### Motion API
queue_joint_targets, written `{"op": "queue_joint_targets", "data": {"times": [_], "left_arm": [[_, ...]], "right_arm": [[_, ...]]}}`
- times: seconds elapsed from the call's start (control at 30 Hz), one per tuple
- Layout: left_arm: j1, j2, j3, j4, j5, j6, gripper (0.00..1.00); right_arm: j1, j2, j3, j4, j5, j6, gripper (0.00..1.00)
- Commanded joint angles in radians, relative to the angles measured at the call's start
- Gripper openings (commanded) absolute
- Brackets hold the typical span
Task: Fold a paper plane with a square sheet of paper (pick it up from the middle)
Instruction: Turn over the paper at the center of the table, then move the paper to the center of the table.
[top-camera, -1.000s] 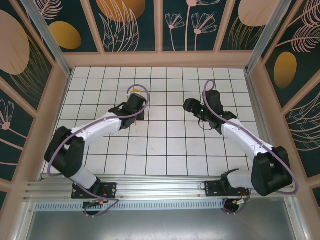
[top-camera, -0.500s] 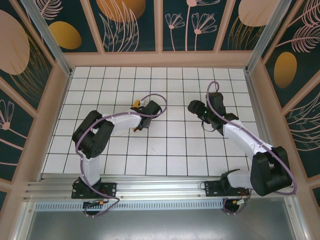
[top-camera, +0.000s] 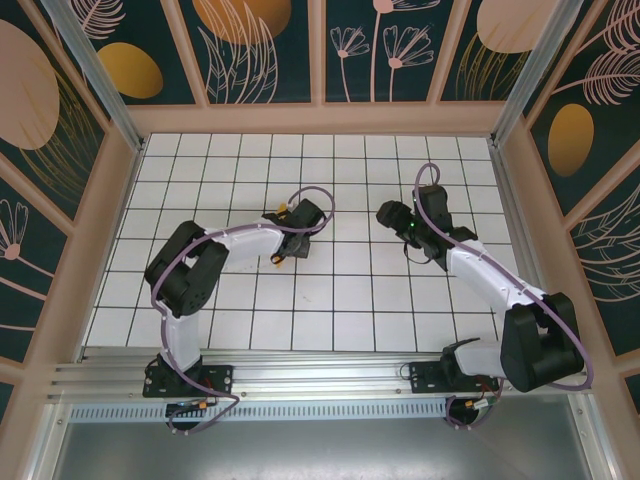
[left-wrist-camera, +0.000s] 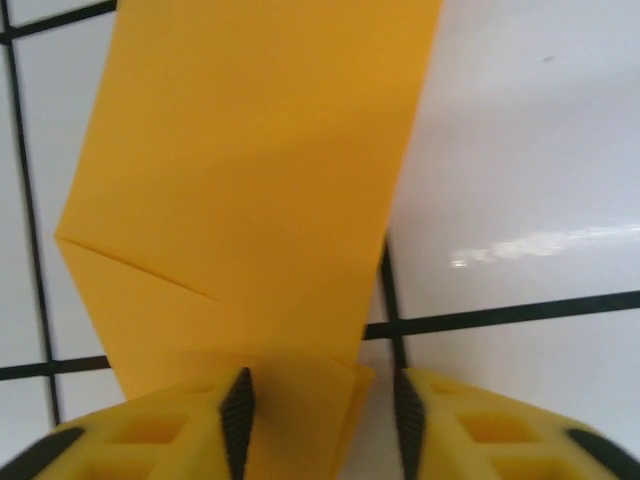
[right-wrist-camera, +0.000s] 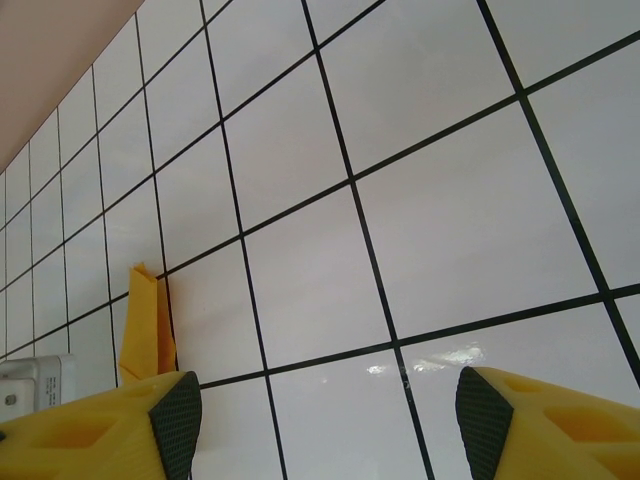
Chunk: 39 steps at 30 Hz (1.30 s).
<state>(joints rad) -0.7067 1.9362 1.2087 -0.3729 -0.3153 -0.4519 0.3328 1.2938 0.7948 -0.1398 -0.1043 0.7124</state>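
At far left, the left arm, now bunched up with its elbow at 8 o'clock of the tiled table (top-camera: 330, 300), no longer stretched across the tiles as a second ago. Swung inward with it, the left gripper (top-camera: 282, 255), parked just at 9 o'clock of the table's middle. Pinched shut a second ago, now parted. Left finger over the folded paper (left-wrist-camera: 250, 180), right finger just beside its edge, with a sliver of white tile showing beside the right-hand pad. Let go, then, not clamped.

In the left wrist view, the orange-yellow paper on the tiles as a doubled strip, running from 6 o'clock between the fingers up past 12 o'clock. One slanted crease at 9 o'clock, one black grid line vanishing under the strip. Not yet a dart: no pointed nose, no centre ridge to be seen. Likely meaning for the task: one fold pressed and released, more folds to come, the strip now free to spring open or slide.

Further right, at 2 o'clock of the middle, the right gripper (top-camera: 383, 212), hardly shifted over the same second, gaping wide over bare tiles and gripping nothing. At 8 o'clock in its wrist view, an edge of the same paper standing up off the tiles, well clear of both right fingers.
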Motion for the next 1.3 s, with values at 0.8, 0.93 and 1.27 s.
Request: {"op": "queue_joint_targets", "data": {"times": [0.8,0.93,1.27], "left_arm": [[0.464,-0.627,-0.571,0.378,0.445,-0.359,0.99],[0.501,-0.634,-0.596,0.39,0.457,-0.37,0.99],[0.507,-0.597,-0.589,0.425,0.504,-0.366,0.98]], "right_arm": [[0.556,0.786,0.766,-0.131,0.063,-0.008,0.39],[0.541,0.872,0.837,-0.168,0.063,-0.006,0.37],[0.499,0.92,0.795,-0.181,0.051,-0.058,0.35]]}}
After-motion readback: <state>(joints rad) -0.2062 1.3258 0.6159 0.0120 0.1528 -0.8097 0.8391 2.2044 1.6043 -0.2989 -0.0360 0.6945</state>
